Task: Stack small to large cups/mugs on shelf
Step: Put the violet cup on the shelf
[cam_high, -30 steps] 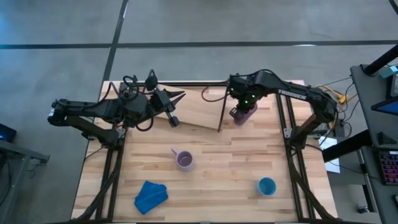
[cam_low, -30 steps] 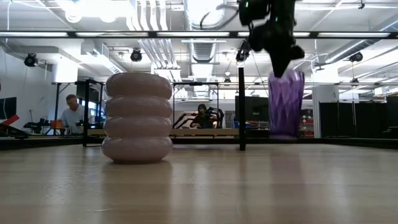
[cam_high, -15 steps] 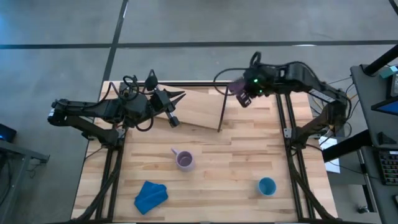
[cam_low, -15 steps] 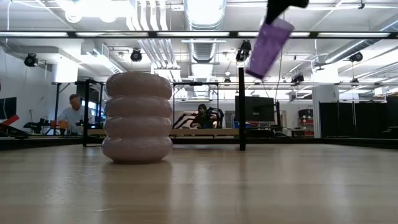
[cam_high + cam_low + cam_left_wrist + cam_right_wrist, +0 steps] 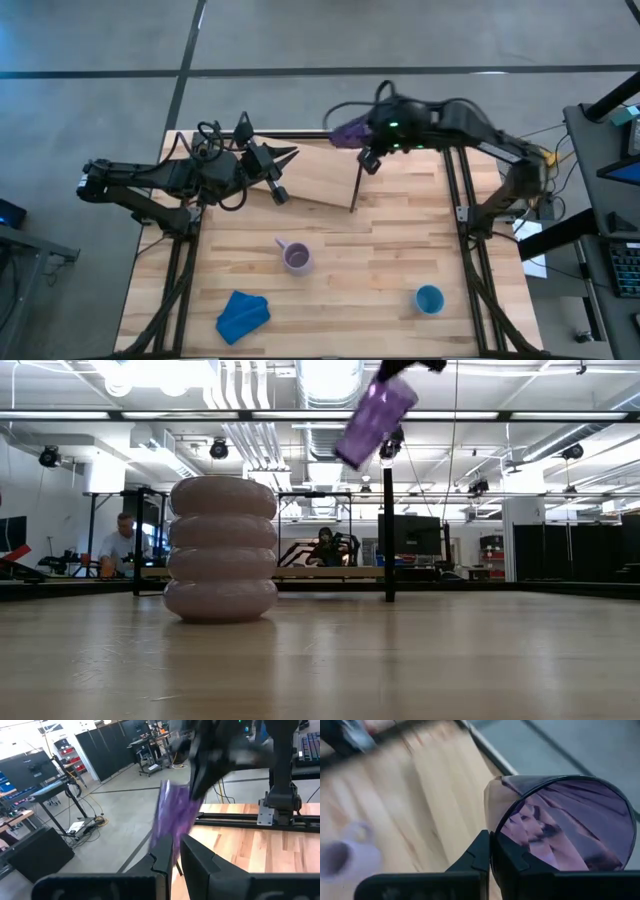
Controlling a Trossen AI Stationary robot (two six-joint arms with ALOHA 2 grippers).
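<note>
Now, at the far left of the table, the left gripper [image 5: 280,172] waits near the back edge beside the shelf [image 5: 325,175], its fingers [image 5: 160,862] drawn close together with only a slim gap and nothing between them. Just right of it, the shelf board lies along the table's back, a black rod of its frame standing at its right end.

Nearer the front sits the mug [image 5: 296,258], upright, handle toward the left, well apart from the shelf; in the low view it bulks large as a ribbed, ringed body [image 5: 221,547]. A blue cloth [image 5: 243,314] lies at the front left.

Farther right, the right gripper [image 5: 362,135] hangs high over the shelf's right end, clamped on the rim of the tumbler [image 5: 349,130], which is tipped well off vertical in the air [image 5: 374,409]. The right wrist view shows one finger inside the mouth and one outside, pinching the thin wall [image 5: 560,827].

The tumbler looks light, thin-walled and faceted plastic, so I judge it may flex or swing in a rim pinch; a slow set-down seems wise. The mug is probably heavier and stiffer, best taken by its rim or handle.

At the front right stands the cup [image 5: 429,299], small and upright, likely easy to pinch at the rim.
</note>
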